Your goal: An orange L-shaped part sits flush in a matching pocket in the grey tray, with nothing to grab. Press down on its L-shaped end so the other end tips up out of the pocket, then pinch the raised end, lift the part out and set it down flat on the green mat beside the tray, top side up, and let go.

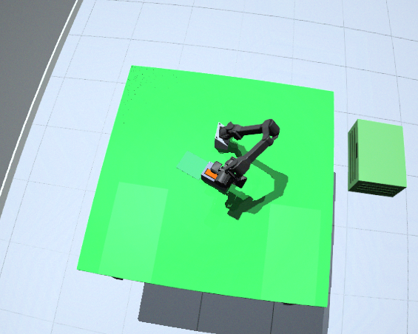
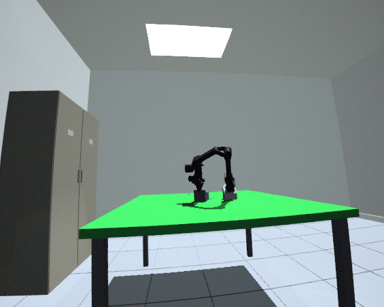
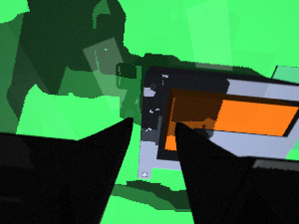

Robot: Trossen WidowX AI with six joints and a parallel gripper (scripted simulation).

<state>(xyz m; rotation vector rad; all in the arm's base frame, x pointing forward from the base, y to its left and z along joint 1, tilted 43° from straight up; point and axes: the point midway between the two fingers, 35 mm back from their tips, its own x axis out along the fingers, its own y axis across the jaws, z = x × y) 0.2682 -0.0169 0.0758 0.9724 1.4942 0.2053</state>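
Observation:
The orange L-shaped part (image 1: 210,174) (image 3: 259,117) lies in its pocket in the grey tray (image 2: 200,195) (image 3: 261,146), partly in the arm's shadow; no tilt can be made out. My gripper (image 2: 199,189) (image 3: 153,124) points down, low over the tray, partly open with nothing between its fingers. In the wrist view the right fingertip is over the L-shaped end and hides some of it; the left fingertip is beyond the tray's edge. Whether the right fingertip touches the part cannot be told. The pale green mat (image 1: 191,164) (image 3: 289,74) lies beside the tray, at the part's other end.
The arm base (image 1: 220,142) (image 2: 230,195) stands on the green table (image 1: 208,240) (image 2: 225,217), a short way from the tray. The arm arches over to the tray and covers part of it in the top view. A green cabinet (image 1: 379,153) stands beyond the table's right edge.

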